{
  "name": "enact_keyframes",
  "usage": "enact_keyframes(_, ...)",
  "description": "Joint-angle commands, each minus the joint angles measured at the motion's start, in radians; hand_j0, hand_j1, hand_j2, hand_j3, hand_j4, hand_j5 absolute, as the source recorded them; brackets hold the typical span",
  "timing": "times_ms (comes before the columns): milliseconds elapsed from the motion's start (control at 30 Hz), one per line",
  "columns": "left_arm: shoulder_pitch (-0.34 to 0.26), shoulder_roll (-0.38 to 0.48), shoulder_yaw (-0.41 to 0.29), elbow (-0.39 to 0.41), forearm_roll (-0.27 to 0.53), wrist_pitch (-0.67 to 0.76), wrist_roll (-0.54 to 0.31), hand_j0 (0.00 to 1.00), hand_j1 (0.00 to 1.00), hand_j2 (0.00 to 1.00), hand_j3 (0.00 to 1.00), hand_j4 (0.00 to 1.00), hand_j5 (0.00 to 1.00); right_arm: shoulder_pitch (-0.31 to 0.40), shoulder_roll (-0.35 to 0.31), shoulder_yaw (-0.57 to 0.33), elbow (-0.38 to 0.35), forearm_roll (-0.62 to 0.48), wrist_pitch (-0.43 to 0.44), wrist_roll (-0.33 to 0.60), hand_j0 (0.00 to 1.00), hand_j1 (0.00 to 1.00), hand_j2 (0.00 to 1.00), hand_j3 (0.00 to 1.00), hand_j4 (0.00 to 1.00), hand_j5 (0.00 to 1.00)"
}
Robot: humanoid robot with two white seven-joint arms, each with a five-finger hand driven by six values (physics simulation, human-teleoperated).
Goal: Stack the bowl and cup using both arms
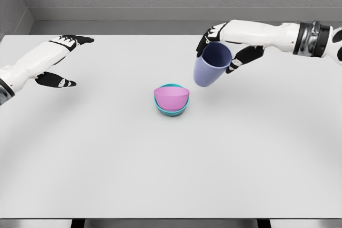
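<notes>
1. We are seeing the pink bowl (pixel 172 97) already sitting nested inside the teal bowl (pixel 171 110), near the middle of the table (pixel 107 174). Bowl-in-bowl part is looking done. The pink one is sitting slightly tilted in the teal one.
2. We are holding the blue cup (pixel 210 65) in the right hand (pixel 228 46). Fingers are curling over the far rim, thumb on the near side, so the grip is closed on the cup near its mouth.
3. The cup is hanging in the air, up and to the right of the pink bowl, clear of it and of the table. It is tilting, mouth facing up toward the camera, base pointing down-left toward the bowls.
4. The left hand (pixel 60 62) is hovering well to the left of the bowls, fingers spread, thumb apart, holding nothing. We are judging it as idle at this point.
5. What is left, in our estimate: bringing the cup over the pink bowl, righting it, setting it down inside, releasing.
6. Risk we are flagging: the pink bowl's tilt may be making the cup seat unevenly or tip on release.
</notes>
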Motion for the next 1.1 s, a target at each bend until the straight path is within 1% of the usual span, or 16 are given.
enact_keyframes(0, 0.0, 0.001, 0.0, 0.001, 0.005, 0.001, 0.0, 1.0, 1.0, 1.0, 1.0, 1.0, 1.0, 0.0, 0.026, -0.001, -0.004, 0.005, 0.001, -0.001, 0.62, 0.62, 0.62, 0.62, 0.62, 0.62)
enact_keyframes(67, 0.0, 0.001, 0.0, 0.0, 0.005, 0.001, 0.0, 1.0, 1.0, 1.0, 1.0, 1.0, 1.0, -0.008, 0.029, 0.0, -0.004, 0.006, -0.014, -0.003, 0.63, 0.63, 0.63, 0.63, 0.63, 0.63)
enact_keyframes(100, 0.0, 0.001, 0.0, 0.0, 0.005, 0.001, 0.0, 1.0, 1.0, 1.0, 1.0, 1.0, 1.0, -0.012, 0.038, 0.0, -0.004, 0.009, -0.014, -0.004, 0.62, 0.62, 0.62, 0.62, 0.62, 0.62)
enact_keyframes(233, 0.0, -0.01, 0.002, 0.0, 0.005, 0.001, -0.001, 1.0, 1.0, 1.0, 1.0, 1.0, 1.0, -0.017, 0.041, -0.001, -0.004, 0.011, -0.014, -0.004, 0.62, 0.62, 0.62, 0.62, 0.62, 0.62)
enact_keyframes(367, 0.0, -0.01, 0.002, 0.0, 0.005, 0.001, -0.004, 1.0, 1.0, 1.0, 1.0, 1.0, 1.0, -0.031, 0.081, 0.0, -0.002, 0.028, -0.014, -0.004, 0.63, 0.63, 0.63, 0.63, 0.63, 0.63)
enact_keyframes(467, 0.0, -0.01, 0.002, 0.0, 0.005, 0.001, -0.004, 1.0, 1.0, 1.0, 1.0, 1.0, 1.0, -0.032, 0.087, 0.0, -0.004, 0.029, -0.014, -0.004, 0.62, 0.62, 0.62, 0.62, 0.62, 0.62)
enact_keyframes(567, -0.002, -0.01, 0.002, 0.0, 0.005, 0.001, -0.004, 1.0, 1.0, 1.0, 1.0, 1.0, 1.0, -0.032, 0.107, 0.005, -0.019, 0.041, -0.014, -0.006, 0.63, 0.63, 0.63, 0.63, 0.63, 0.63)
enact_keyframes(667, -0.002, -0.012, 0.002, 0.0, 0.005, 0.001, -0.004, 1.0, 1.0, 1.0, 1.0, 1.0, 1.0, -0.031, 0.129, 0.009, -0.019, 0.051, -0.014, -0.006, 0.63, 0.63, 0.63, 0.63, 0.63, 0.63)
enact_keyframes(1067, -0.002, -0.012, 0.002, 0.0, 0.005, 0.001, -0.004, 1.0, 1.0, 1.0, 1.0, 1.0, 1.0, -0.003, 0.132, 0.011, -0.017, 0.074, -0.014, -0.004, 0.64, 0.64, 0.64, 0.64, 0.64, 0.64)
